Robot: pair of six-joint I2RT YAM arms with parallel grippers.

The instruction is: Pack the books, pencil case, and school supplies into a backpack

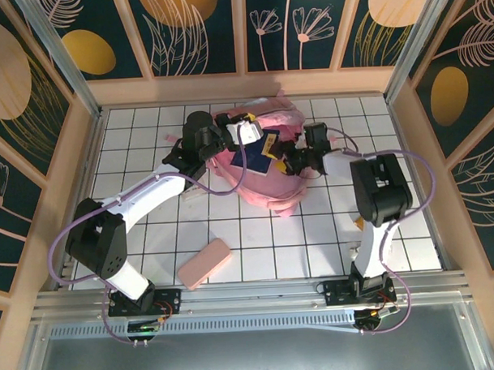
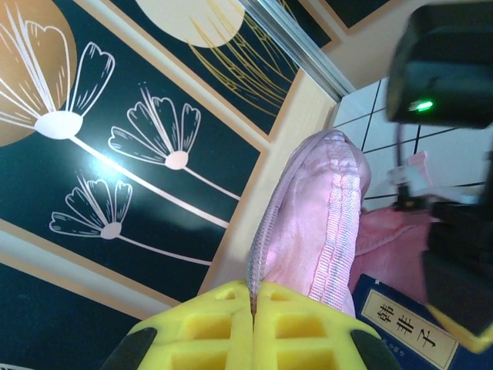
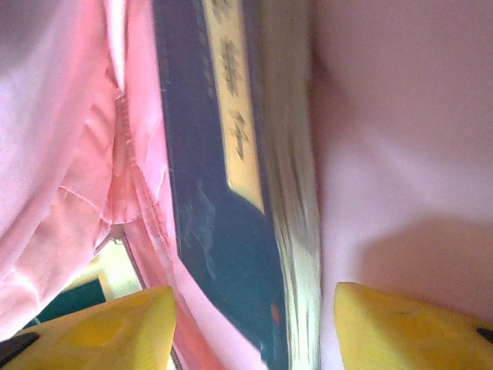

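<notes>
The pink backpack point(image 1: 267, 184) lies at the back middle of the table with its mouth held open. My left gripper point(image 2: 253, 297) is shut on the backpack's zipper edge point(image 2: 266, 231) and holds that flap up. The dark-blue book point(image 3: 208, 216) with the yellow label lies inside the backpack point(image 3: 400, 116). My right gripper point(image 3: 254, 324) is open around it, and both yellow fingertips point(image 3: 115, 324) stand clear of the cover and the page edge. From above, the book point(image 1: 258, 152) sits in the opening between my left gripper point(image 1: 229, 137) and my right gripper point(image 1: 293, 161). The pencil case point(image 1: 204, 263) lies near the front. The school supplies are hidden.
Wooden walls with dark flower panels point(image 1: 197, 32) close in the white tiled table point(image 1: 147, 123) on three sides. The backpack lies close to the back wall. The right arm's black body point(image 2: 443, 62) hangs just beside the lifted flap. Bare tiles lie around the pencil case.
</notes>
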